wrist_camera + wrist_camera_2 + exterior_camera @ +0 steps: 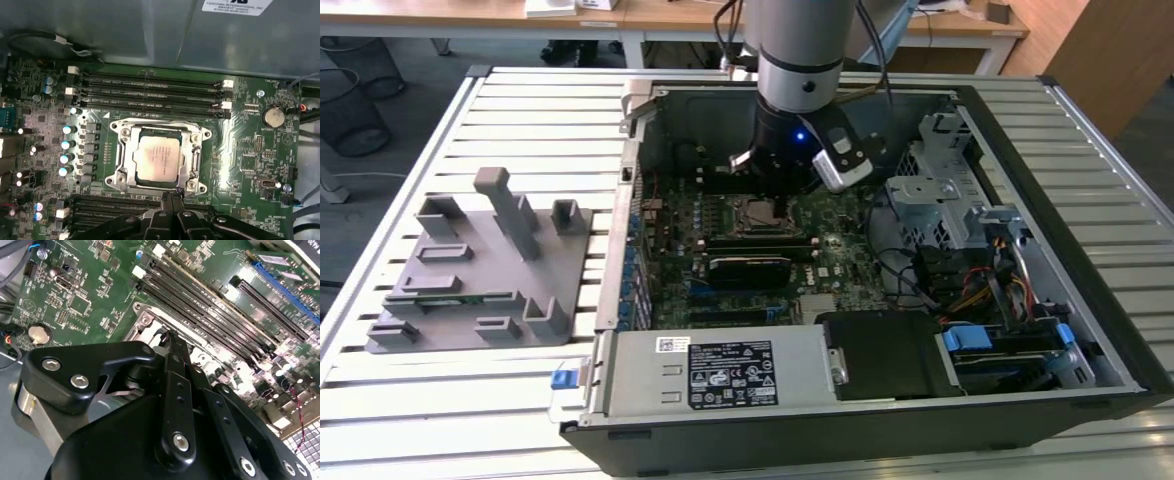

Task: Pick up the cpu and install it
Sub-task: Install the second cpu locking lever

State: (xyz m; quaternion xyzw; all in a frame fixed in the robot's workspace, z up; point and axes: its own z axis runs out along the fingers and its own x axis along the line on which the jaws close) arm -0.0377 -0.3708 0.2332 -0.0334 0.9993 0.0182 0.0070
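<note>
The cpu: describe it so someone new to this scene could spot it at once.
Start at the open black computer case and its green motherboard. Near the board's middle sits a silver metal socket frame; the cpu is the flat, pale silvery square lying inside it, unlike the long black memory slots alongside.

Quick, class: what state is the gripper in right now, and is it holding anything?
Gripper: shut, fingers together, holding nothing; the cpu lies in the socket just beside its tips.

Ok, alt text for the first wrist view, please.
A silvery cpu sits inside the metal socket frame on a green motherboard, with the black tool just beside the frame's edge. Rows of dark memory slots run along the frame's far side, and a coin battery sits off to one side.
</note>
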